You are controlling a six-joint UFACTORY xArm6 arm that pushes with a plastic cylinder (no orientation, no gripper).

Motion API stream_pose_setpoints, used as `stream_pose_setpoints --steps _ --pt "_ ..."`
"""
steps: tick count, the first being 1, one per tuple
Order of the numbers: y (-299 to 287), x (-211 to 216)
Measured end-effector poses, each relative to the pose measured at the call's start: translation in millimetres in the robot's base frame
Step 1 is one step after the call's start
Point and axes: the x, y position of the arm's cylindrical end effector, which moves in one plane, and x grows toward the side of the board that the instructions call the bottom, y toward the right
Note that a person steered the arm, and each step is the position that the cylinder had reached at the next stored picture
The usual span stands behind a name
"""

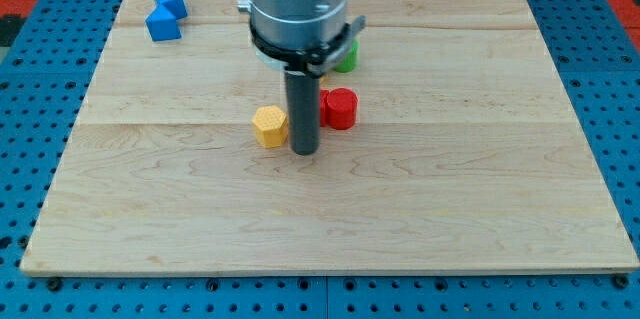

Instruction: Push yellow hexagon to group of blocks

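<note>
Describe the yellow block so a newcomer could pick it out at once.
Start at the wooden board and find the dark rod near its middle. Just to the view's left of my tip sits the yellow hexagon, close beside the rod. It is the only yellow block in plain view; the red cylinder lies on the rod's other side.

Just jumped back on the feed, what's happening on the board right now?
My tip is down on the wooden board, just to the view's right of the yellow hexagon, between it and the red cylinder. A green block sits behind the red one, mostly hidden by the arm. Two blue blocks sit together near the view's top left. The hexagon has not yet joined any group.
</note>
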Motion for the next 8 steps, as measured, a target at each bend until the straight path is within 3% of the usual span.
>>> stream_pose_setpoints --steps 1,2,3,4,7,8 --pt "-43.2 -11.6" --pt "-61.8 6.2" --pt "-86.2 -26.3" --pt "-51.1 -41.3" --pt "-66.4 -61.7" --pt "-77.8 -48.3"
